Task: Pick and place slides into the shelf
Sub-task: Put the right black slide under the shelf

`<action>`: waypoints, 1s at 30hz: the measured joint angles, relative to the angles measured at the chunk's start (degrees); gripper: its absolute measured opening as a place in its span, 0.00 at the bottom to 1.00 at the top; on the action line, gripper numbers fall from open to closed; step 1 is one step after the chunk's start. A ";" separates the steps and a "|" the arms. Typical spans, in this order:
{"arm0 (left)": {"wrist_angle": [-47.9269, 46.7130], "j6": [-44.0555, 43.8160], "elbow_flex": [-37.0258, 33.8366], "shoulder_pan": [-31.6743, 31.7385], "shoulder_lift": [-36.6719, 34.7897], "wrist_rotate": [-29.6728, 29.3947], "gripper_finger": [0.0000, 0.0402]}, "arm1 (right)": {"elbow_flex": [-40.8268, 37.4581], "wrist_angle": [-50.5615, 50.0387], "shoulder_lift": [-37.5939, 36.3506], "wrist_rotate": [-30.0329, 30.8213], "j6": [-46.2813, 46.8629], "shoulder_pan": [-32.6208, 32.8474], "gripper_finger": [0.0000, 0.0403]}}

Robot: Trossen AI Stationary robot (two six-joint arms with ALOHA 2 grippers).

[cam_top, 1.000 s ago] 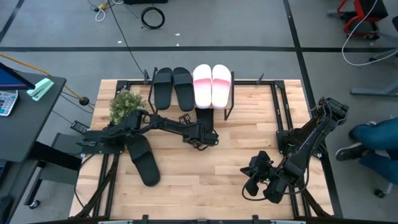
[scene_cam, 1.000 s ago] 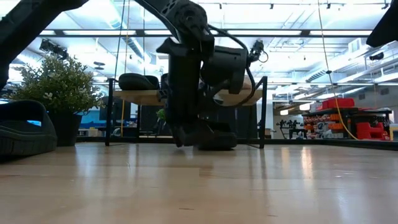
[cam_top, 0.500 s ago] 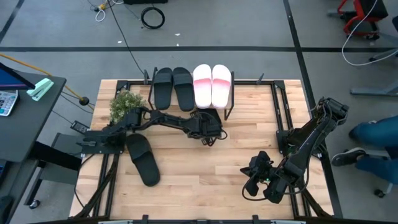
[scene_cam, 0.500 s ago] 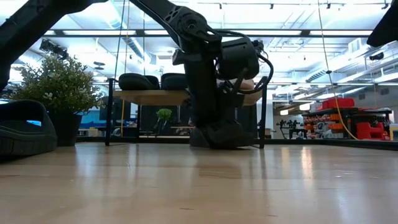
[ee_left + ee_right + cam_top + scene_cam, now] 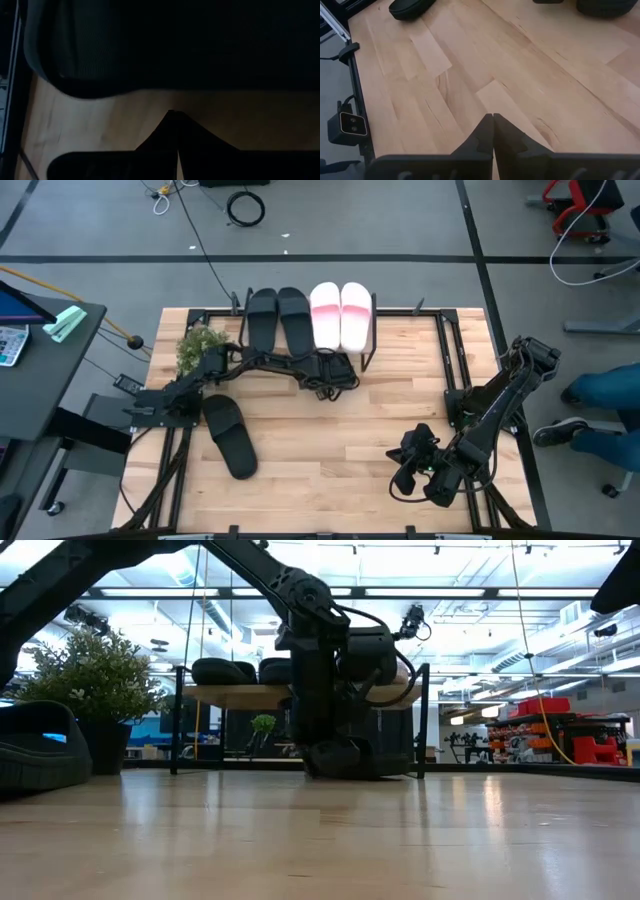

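Observation:
The shelf [image 5: 374,322] stands at the table's far edge, its wooden board [image 5: 232,695] on thin black legs. Two black slides [image 5: 278,320] and two pink-and-white slides [image 5: 342,315] lie side by side on top. Another black slide [image 5: 150,45] lies on the table under the shelf, also seen in the low view [image 5: 345,757]. My left gripper [image 5: 173,113] is shut and low at the shelf's near side [image 5: 336,370], its tips just short of that slide with a strip of wood between. One more black slide [image 5: 230,436] lies on the table's left. My right gripper [image 5: 493,116] waits shut near the right near corner [image 5: 410,465].
A small potted plant [image 5: 200,345] stands left of the shelf, close to my left arm. The shelf's black legs [image 5: 424,720] flank the slide under it. Bare wooden table [image 5: 520,65] spreads across the middle and near side. A person's legs show beyond the right edge [image 5: 600,395].
My left gripper has moved toward the table's far edge, from the open table up to the shelf's near side, staying low and shut. The right arm has kept still.

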 joint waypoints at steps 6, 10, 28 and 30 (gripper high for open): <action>6.26 1.84 -0.02 1.59 0.03 0.80 0.00 | 0.00 0.03 0.00 0.00 -0.03 0.00 0.02; 12.95 5.36 -0.02 1.57 0.04 5.72 0.00 | 0.00 0.03 0.00 0.01 -0.05 0.00 0.02; -0.57 5.36 -0.02 -8.20 -4.36 7.62 0.01 | 0.00 5.16 2.29 3.61 -2.48 -0.37 0.01; -3.68 4.17 0.00 -10.55 -7.18 7.29 0.01 | 0.00 7.77 4.05 4.45 -4.91 -0.92 0.01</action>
